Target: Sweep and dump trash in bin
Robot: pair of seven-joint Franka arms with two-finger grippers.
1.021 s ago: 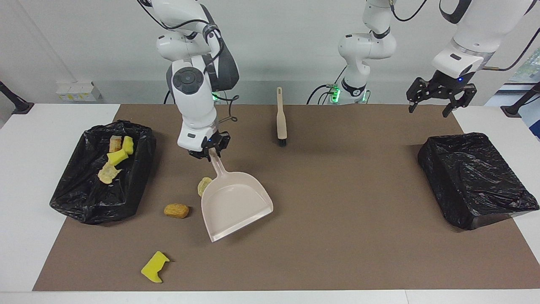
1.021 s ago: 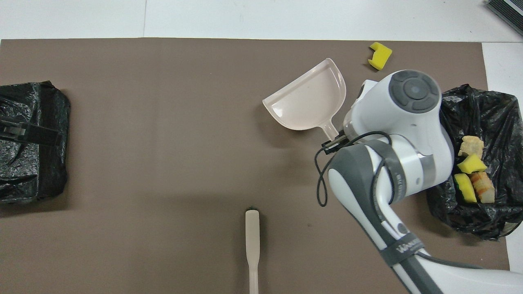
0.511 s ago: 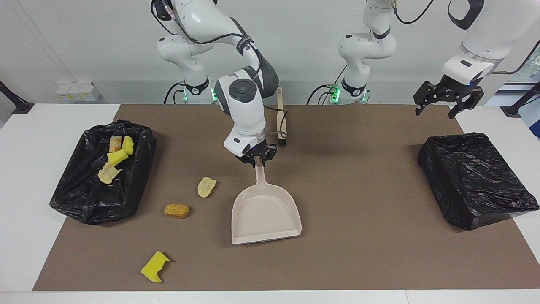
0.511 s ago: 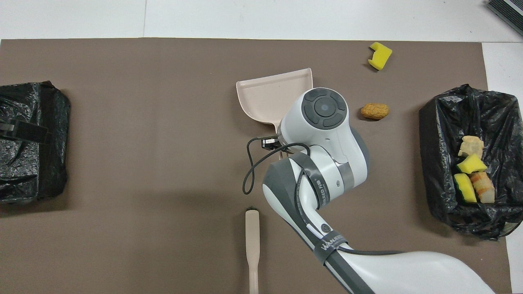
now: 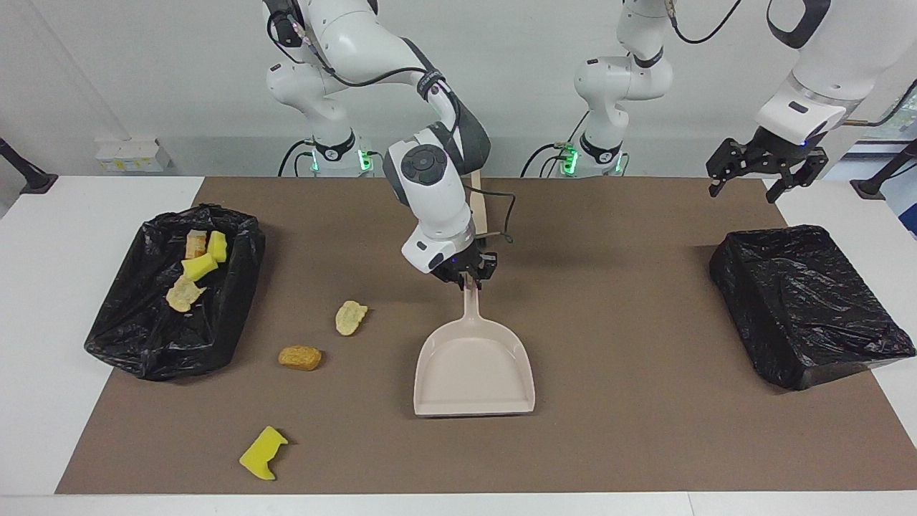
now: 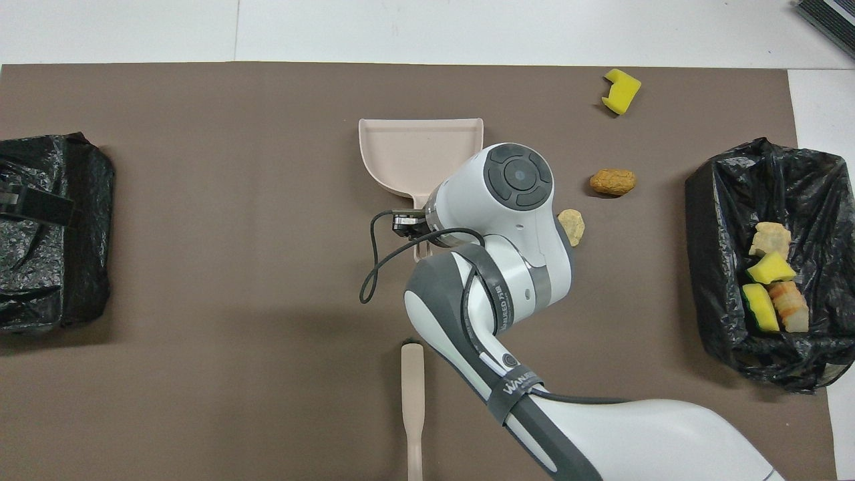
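My right gripper (image 5: pixel 469 276) is shut on the handle of the beige dustpan (image 5: pixel 474 373) (image 6: pixel 419 155). The pan is level at the mat's middle, its mouth pointing away from the robots. Three pieces of trash lie on the mat between the pan and the bin (image 5: pixel 129 337) (image 6: pixel 718 200) at the right arm's end. They are a pale piece (image 5: pixel 350 317) (image 6: pixel 572 226), a tan-orange nugget (image 5: pixel 300 357) (image 6: pixel 612 182) and a yellow sponge chunk (image 5: pixel 263 453) (image 6: pixel 621 91). Several scraps (image 5: pixel 199 266) (image 6: pixel 771 270) lie inside that bin. My left gripper (image 5: pixel 766 172) waits open in the air.
A second black-bagged bin (image 5: pixel 802 301) (image 6: pixel 60 267) stands at the left arm's end, below the left gripper. A beige brush (image 5: pixel 481 211) (image 6: pixel 413 394) lies on the mat nearer the robots than the dustpan, partly hidden by the right arm in the facing view.
My right arm has carried the dustpan from near the right arm's end bin to the mat's middle, turning its mouth away from the robots. The left gripper drifted slightly.
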